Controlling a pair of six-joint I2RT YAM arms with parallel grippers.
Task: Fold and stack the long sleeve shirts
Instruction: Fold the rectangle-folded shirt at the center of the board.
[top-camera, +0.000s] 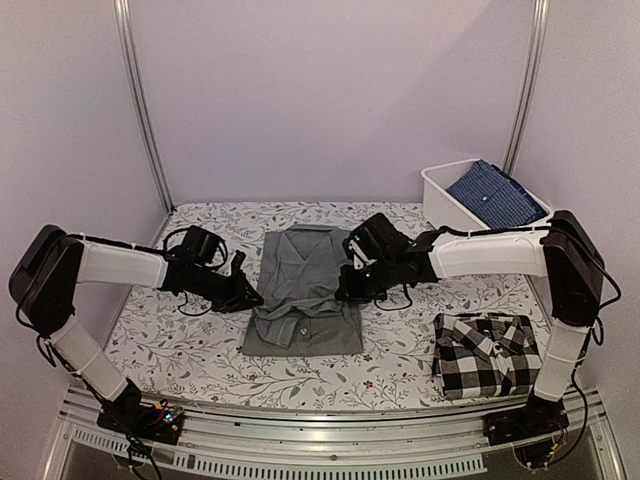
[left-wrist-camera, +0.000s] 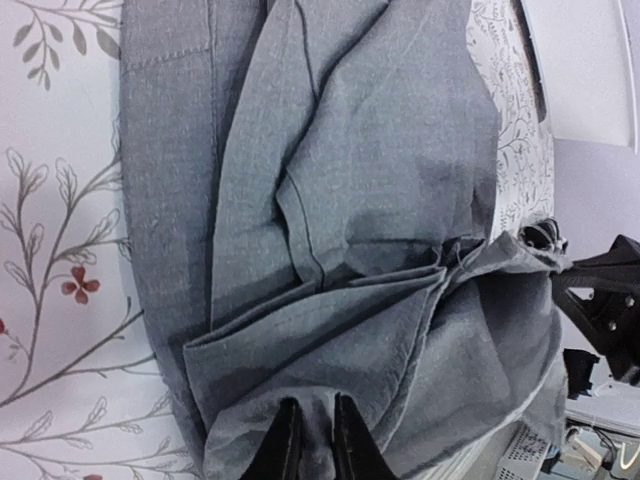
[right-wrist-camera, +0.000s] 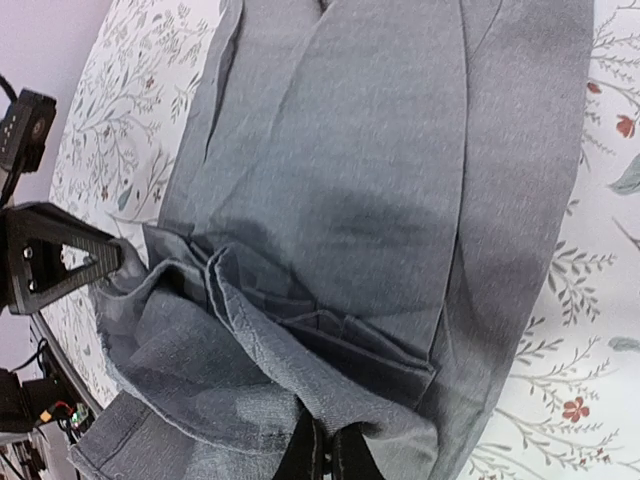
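The grey shirt (top-camera: 303, 290) lies lengthwise in the middle of the table, partly folded, its collar at the back. My left gripper (top-camera: 252, 292) is shut on a fold of its left edge; the cloth (left-wrist-camera: 330, 330) bunches above the fingertips (left-wrist-camera: 288, 445) in the left wrist view. My right gripper (top-camera: 347, 288) is shut on a fold of its right edge; the hem (right-wrist-camera: 300, 370) passes between the fingertips (right-wrist-camera: 350, 455). Both grippers hold the cloth slightly raised over the shirt's middle. The black-and-white checked shirt (top-camera: 486, 354) lies folded at the front right.
A white bin (top-camera: 437, 195) at the back right holds a blue patterned cloth (top-camera: 495, 192). The floral tablecloth (top-camera: 160, 340) covers the table. Metal frame posts stand at the back corners.
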